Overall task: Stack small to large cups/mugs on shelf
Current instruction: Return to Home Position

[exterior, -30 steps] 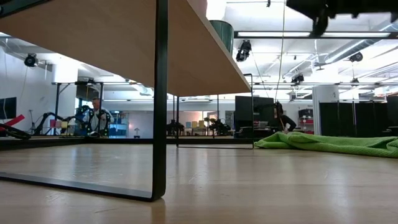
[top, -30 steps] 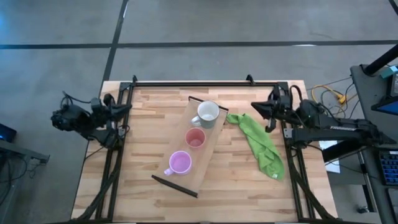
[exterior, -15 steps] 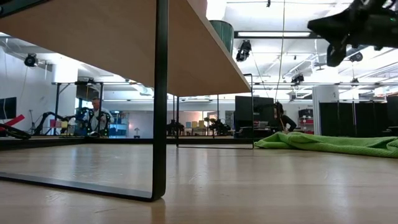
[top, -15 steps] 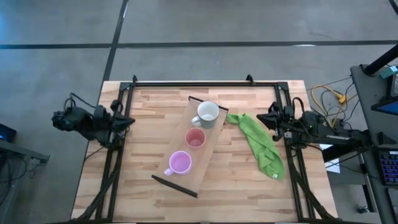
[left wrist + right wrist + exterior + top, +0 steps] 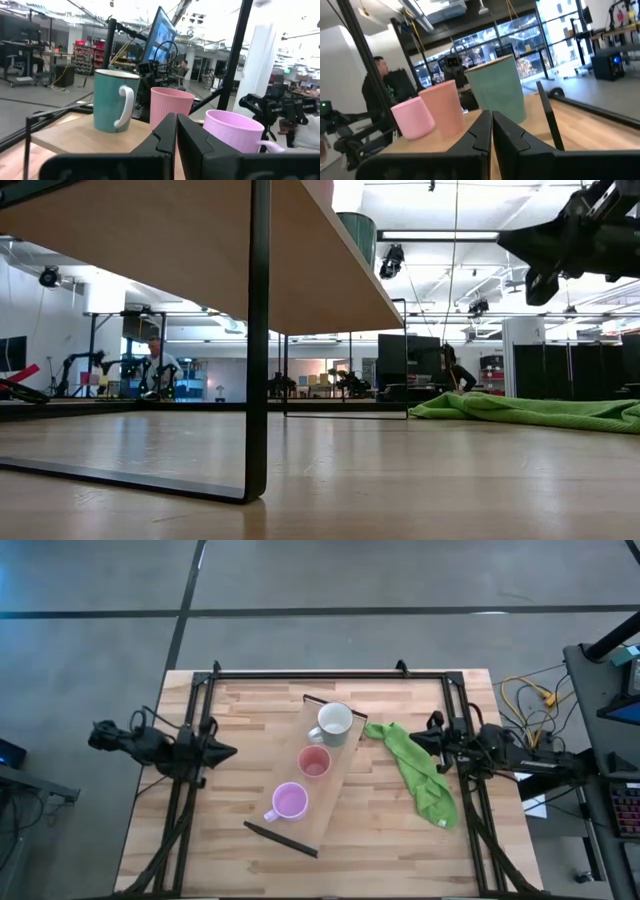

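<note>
The light-wood shelf point(image 5: 330, 790) lies slantwise mid-table and stands on thin black end frames point(image 5: 258, 340). In a row on it stand a handled mug point(image 5: 335, 722), white inside and teal-grey outside, a salmon-pink handleless cup point(image 5: 314, 762) and a lilac-pink handled mug point(image 5: 290, 802). My left gripper point(image 5: 228, 751) is shut, left of the shelf, pointing at the cups point(image 5: 170, 107). My right gripper point(image 5: 437, 742) is shut, right of the shelf above the green cloth, facing the teal mug point(image 5: 497, 90). Neither gripper touches anything.
A crumpled green cloth point(image 5: 420, 775) lies on the table between the shelf and my right arm. A black frame point(image 5: 330, 673) runs along the far edge and both sides of the wooden table. People show in the room beyond.
Both arms have moved a little toward the table's near edge. My left gripper has also moved right, toward the shelf. My right gripper has dropped lower over the green cloth. The cups and shelf have kept still.
</note>
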{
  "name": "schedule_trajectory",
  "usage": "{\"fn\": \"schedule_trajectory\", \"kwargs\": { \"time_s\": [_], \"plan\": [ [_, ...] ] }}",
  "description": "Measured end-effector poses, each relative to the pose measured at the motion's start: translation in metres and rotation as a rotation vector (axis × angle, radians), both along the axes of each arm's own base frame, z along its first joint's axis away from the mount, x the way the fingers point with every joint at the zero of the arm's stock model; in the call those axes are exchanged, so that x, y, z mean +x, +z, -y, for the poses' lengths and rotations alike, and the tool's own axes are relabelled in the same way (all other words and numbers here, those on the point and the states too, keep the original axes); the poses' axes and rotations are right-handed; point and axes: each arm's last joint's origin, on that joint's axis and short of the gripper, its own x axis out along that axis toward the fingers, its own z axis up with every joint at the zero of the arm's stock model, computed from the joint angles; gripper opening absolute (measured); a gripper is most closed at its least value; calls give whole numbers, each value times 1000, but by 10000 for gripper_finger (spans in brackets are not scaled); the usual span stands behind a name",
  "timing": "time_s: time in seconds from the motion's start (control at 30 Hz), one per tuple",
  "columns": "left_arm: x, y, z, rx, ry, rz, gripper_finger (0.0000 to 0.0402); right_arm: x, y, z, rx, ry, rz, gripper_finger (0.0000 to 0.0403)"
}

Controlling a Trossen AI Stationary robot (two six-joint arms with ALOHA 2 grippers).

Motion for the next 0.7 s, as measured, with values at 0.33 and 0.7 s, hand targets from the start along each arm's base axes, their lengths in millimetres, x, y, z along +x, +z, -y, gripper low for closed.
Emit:
{"fn": "schedule_trajectory", "kwargs": {
  "time_s": [0.33, 0.7],
  "plan": [
    [10, -28, 4, -29, -9, 84, 0, 0, -3, 0, -32, -7, -37, 8],
    [14, -46, 6, 10, -26, -16, 0, 0, -7, 0, -16, -5, -76, 8]
  ]
}}
